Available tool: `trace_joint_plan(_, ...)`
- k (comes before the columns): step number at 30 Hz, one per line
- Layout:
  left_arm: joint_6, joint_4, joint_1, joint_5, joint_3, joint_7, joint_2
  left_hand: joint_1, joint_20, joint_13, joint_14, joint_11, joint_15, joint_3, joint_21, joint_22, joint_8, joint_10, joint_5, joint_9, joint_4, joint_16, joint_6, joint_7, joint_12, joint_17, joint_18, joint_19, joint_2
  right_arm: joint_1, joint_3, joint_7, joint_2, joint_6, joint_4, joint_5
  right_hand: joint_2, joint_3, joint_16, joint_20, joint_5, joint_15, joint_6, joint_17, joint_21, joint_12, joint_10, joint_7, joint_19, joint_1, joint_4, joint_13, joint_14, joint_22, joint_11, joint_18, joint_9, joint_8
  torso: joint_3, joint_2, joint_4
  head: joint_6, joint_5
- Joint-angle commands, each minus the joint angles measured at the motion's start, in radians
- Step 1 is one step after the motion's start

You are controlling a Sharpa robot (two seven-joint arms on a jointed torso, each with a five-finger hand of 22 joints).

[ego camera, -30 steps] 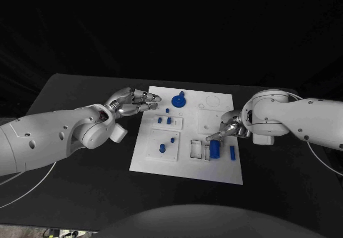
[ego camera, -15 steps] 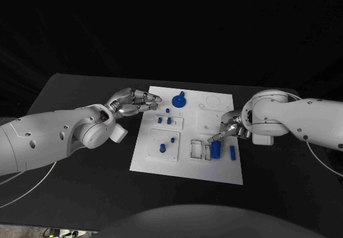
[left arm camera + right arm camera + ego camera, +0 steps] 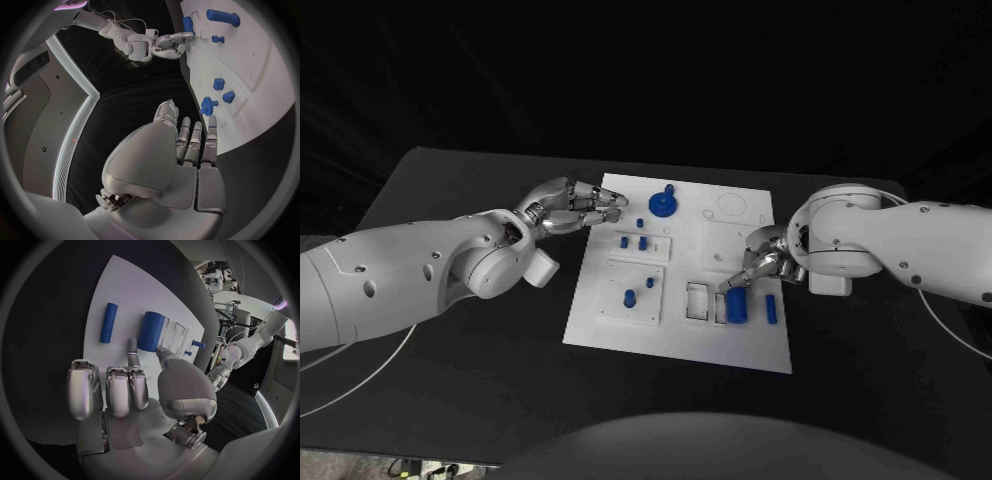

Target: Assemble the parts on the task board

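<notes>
Right hand [image 3: 759, 262]: hovers over the right part of the task board [image 3: 747, 345], thumb and one fingertip [image 3: 132, 344] set against the far end of the thick blue cylinder [image 3: 734, 303], other fingers lying side by side. Cannot tell whether pinching or merely pressing.

Cylinder: lies flat beside the rectangular recesses [image 3: 695, 300], with a slim blue rod [image 3: 769, 308] just to its right.

Probably light, rigid plastic, smooth and round, so likely to roll or slip out of a loose pinch. Best taken across the middle of its curved sides, thumb opposite fingers, not by one end.

Left hand [image 3: 571, 208]: hangs at the board's far left edge, fingers curled toward the thumb around nothing visible, near a blue gear-shaped part [image 3: 664, 204] and small blue pegs [image 3: 635, 242].
</notes>
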Motion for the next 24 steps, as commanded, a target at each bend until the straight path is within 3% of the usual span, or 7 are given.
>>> trace_joint_plan(1,0.02,0.0,0.0,0.004,0.0,0.002,0.003,0.002,0.001,0.001,0.005,0.002,-0.001,-0.001,0.004,-0.001,0.007,0.007,0.0,0.001,0.002,0.007,0.007,0.001,0.003,0.001,-0.015,0.008,-0.002,-0.005,-0.004,-0.005,0.001,0.007,-0.002,0.017,0.004,0.004,-0.007,-0.005,0.005,-0.011,-0.001,0.205,-0.009,0.004,0.104,-0.007,0.02,0.008,-0.007,0.263,0.091,0.201,-0.008,0.018,0.023,0.009,-0.0001,0.0,-0.0011,0.0,0.001)
trace_joint_plan(10,0.024,-0.004,0.0,0.004,0.0,0.001,0.005,0.002,0.001,0.001,0.005,0.003,0.0,-0.001,0.005,-0.002,0.007,0.007,0.0,0.001,0.002,0.007,0.007,0.002,0.003,0.001,-0.015,0.009,-0.002,-0.006,-0.004,0.0,-0.004,-0.019,-0.002,0.027,0.002,0.024,-0.014,-0.009,0.014,-0.015,-0.03,0.194,-0.026,0.004,0.104,-0.01,0.015,0.01,-0.034,0.263,0.089,0.197,-0.011,0.02,0.116,0.038,-0.0002,0.0,-0.0019,0.0,0.002)
trace_joint_plan(15,0.025,-0.006,-0.001,0.004,0.0,0.001,0.006,0.002,0.001,0.001,0.006,0.003,0.0,-0.002,0.005,-0.002,0.007,0.007,0.0,0.001,0.002,0.007,0.007,0.002,0.003,0.001,-0.015,0.009,-0.002,-0.003,-0.003,0.003,-0.016,-0.044,0.011,0.033,0.001,0.03,-0.018,-0.01,0.017,-0.015,-0.037,0.188,-0.038,0.004,0.104,-0.011,0.01,0.011,-0.04,0.263,0.087,0.193,-0.012,0.023,0.143,0.047,0.0,-0.001,0.0001,0.0,0.001)
trace_joint_plan(24,0.027,-0.01,-0.002,0.004,0.0,-0.002,0.007,0.002,0.001,0.001,0.006,0.003,0.0,-0.002,0.005,-0.002,0.007,0.008,0.001,0.001,0.001,0.008,0.007,0.002,0.003,0.001,-0.015,0.009,-0.002,0.046,-0.003,0.004,-0.052,-0.066,0.061,0.062,0.002,0.044,-0.019,-0.011,0.039,-0.017,-0.046,0.186,-0.044,0.004,0.104,-0.014,0.009,0.014,-0.05,0.263,0.087,0.192,-0.014,0.024,0.184,0.059,-0.0014,-0.001,-0.0012,0.0,-0.001)
